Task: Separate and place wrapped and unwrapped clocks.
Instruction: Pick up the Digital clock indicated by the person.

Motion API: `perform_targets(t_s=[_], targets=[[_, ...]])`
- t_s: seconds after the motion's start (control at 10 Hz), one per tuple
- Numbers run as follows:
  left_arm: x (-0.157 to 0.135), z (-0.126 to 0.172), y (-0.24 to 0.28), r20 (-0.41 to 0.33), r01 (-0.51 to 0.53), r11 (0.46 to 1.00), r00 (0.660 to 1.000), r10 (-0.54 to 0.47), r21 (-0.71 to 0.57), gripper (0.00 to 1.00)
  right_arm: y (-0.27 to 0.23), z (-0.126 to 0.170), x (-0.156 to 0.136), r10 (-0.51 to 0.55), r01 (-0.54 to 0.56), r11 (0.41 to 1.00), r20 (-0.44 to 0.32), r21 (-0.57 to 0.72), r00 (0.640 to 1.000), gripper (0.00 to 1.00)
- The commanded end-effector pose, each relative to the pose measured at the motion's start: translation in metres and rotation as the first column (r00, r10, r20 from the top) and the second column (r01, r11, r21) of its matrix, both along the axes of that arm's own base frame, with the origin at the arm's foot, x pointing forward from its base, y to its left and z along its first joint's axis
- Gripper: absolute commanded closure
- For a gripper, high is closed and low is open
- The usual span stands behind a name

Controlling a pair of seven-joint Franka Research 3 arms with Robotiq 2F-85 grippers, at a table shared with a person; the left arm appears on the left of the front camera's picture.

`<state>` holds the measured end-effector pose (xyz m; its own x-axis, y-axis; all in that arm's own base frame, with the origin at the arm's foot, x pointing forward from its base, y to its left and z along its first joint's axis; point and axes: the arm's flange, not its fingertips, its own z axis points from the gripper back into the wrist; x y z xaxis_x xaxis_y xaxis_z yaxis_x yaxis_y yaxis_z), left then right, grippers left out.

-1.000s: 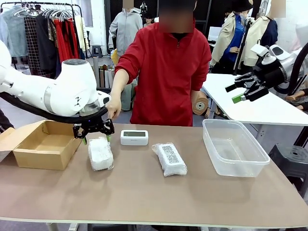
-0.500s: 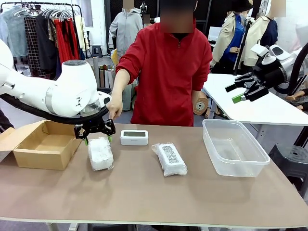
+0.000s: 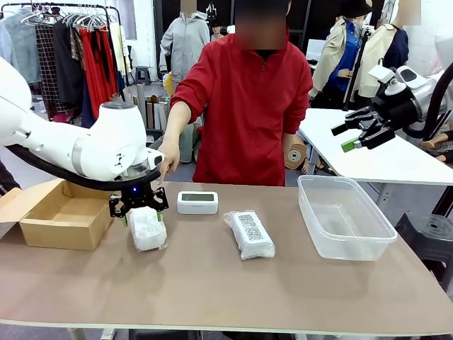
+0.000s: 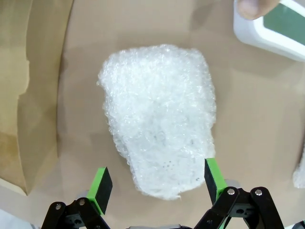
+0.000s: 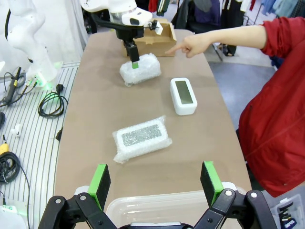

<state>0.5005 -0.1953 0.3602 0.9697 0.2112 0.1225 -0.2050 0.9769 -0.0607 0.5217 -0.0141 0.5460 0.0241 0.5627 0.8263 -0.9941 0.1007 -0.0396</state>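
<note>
While both grippers stand w/ jaws fully spread and hold nothing, the table (image 3: 212, 297) carries, nearest the robot, two bubble-wrapped clocks lying flat. The L wrapped clock (image 3: 147, 230) lies just beside the cardboard box (image 3: 64, 234). The R wrapped clock (image 3: 249, 234) lies near mid-table, w/ a grey patterned face showing thru its wrap. L gripper (image 3: 144, 214) points down over the far end of the L wrapped clock. In the L wrist view its green pads (image 4: 101, 183) flank one end of the lump, one each side, unclamped; contact w/ the wrap can't be told. Just behind, btw the two lumps and apart from both, sits the bare digital clock (image 3: 197, 202), white w/ grey-green screen. The box stands open at the table's L end, the clear plastic tub (image 3: 347, 244) at the R end. At the far edge a person in a red top extends a hand (image 3: 168, 159), index finger toward the box. R gripper (image 3: 345, 138) hangs high, above and beyond the tub.
</note>
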Motion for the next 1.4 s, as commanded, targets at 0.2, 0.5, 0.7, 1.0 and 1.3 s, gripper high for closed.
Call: perform_targets(t_s=[0.2, 0.5, 0.7, 1.0, 1.3], targets=[[0.007, -0.015, -0.016, -0.007, -0.031, 0.999, 0.999, 0.031, 0.032, 0.0, 0.0, 0.001, -0.001, -0.001, 0.001, 1.0, 0.003, 0.001, 1.0, 0.0], [0.016, -0.019, -0.014, 0.003, -0.094, 0.996, 0.996, 0.094, 0.0, 0.0, 0.0, 0.001, -0.001, -0.001, 0.001, 1.0, 0.003, 0.001, 1.0, 0.0], [0.024, -0.023, -0.01, -0.012, -0.13, 0.992, 0.991, 0.13, 0.002, 0.0, 0.0, 0.001, -0.001, -0.001, 0.001, 1.0, 0.003, 0.001, 1.0, 0.0], [0.028, -0.03, -0.012, -0.05, -0.13, 0.992, 0.99, 0.13, 0.002, 0.0, 0.0, 0.001, -0.001, -0.001, 0.001, 1.0, 0.003, 0.001, 1.0, 0.0], [0.028, -0.034, -0.014, -0.027, -0.107, 0.994, 0.994, 0.108, 0.023, 0.37, 0.0, 0.001, -0.001, -0.001, 0.001, 1.0, 0.003, 0.001, 1.0, 0.0]])
